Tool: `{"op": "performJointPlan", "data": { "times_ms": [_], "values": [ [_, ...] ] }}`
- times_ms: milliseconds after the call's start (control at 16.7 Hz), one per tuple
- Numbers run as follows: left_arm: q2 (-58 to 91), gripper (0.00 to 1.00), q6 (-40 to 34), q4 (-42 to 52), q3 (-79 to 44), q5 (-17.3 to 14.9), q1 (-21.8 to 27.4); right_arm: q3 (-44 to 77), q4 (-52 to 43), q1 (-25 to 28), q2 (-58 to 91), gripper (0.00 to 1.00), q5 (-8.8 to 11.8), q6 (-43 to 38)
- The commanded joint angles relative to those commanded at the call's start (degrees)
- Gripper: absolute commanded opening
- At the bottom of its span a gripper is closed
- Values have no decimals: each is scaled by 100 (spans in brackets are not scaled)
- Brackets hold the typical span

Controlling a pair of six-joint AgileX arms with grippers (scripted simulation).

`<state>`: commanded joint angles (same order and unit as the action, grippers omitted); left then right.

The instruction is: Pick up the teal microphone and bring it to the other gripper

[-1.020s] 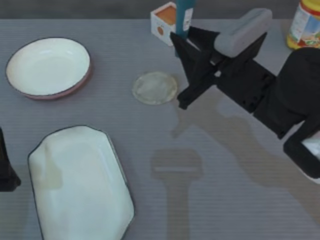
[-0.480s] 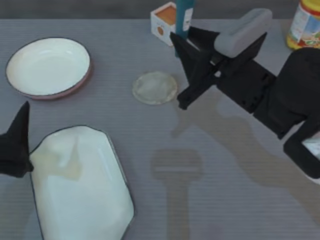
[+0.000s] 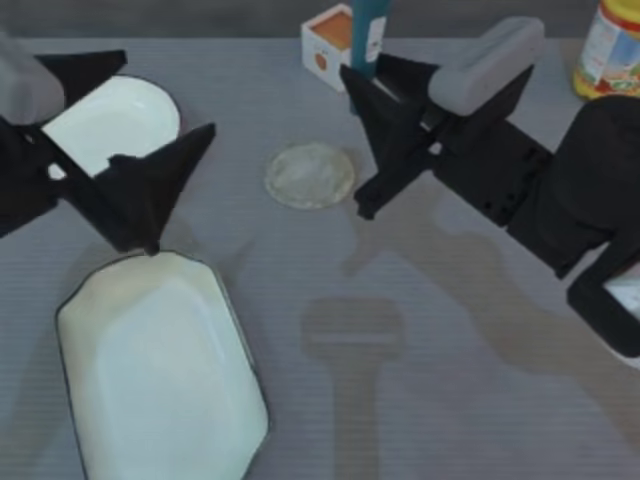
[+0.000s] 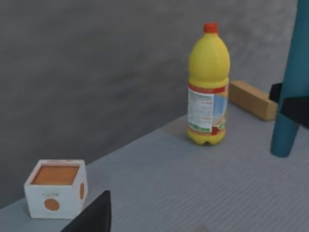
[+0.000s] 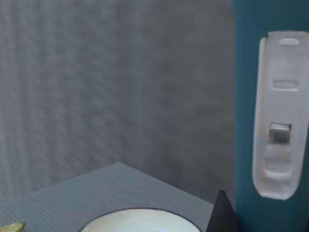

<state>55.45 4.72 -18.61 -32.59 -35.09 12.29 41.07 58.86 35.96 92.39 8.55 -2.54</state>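
Teal and held upright, the teal microphone [image 3: 368,30] stands clamped in the right claw [image 3: 362,90] near the far edge of the counter [image 3: 450,380], its handle rising out of the top view so that its head cannot be seen. The right wrist view shows the handle close against that claw, with its white switch patch [image 5: 279,113] facing the camera and one dark fingertip [image 5: 221,212] beside it. Just behind the right claw sits a small white box with an orange top [image 3: 330,42], and just beside it, toward the counter's middle, lies a pale round disc [image 3: 309,175]. Farther back along the right arm a yellow bottle [image 3: 610,48] stands at the far right corner; the left wrist view shows its red cap and, beyond it, a wooden block [image 4: 252,99]. The left claw [image 3: 150,165] hangs over the left side of the counter with its two pointed fingers spread wide and nothing between them, well apart from the microphone. One finger reaches past the round white plate [image 3: 110,125], while the other points away from the large white tray [image 3: 160,380].
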Motion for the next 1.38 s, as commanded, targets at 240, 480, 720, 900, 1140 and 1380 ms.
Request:
{"op": "performJointPlan", "data": {
  "times_ms": [240,480,720,900,1140,1380],
  "values": [
    [1231,100,116,-479,-811,-835,293,0,0,0,0,0,0,0],
    [1728,100,182,-700,-1169,-1180,413,0,0,0,0,0,0,0],
    [1707,100,178,-686,-1145,-1167,384,0,0,0,0,0,0,0],
    [1919,100,173,-742,-1324,-1035,552,0,0,0,0,0,0,0],
    [2704,100,146,-926,-1954,-501,1109,0,0,0,0,0,0,0],
    [3411,100,121,-1091,-2518,-16,1605,0,0,0,0,0,0,0]
  ]
}}
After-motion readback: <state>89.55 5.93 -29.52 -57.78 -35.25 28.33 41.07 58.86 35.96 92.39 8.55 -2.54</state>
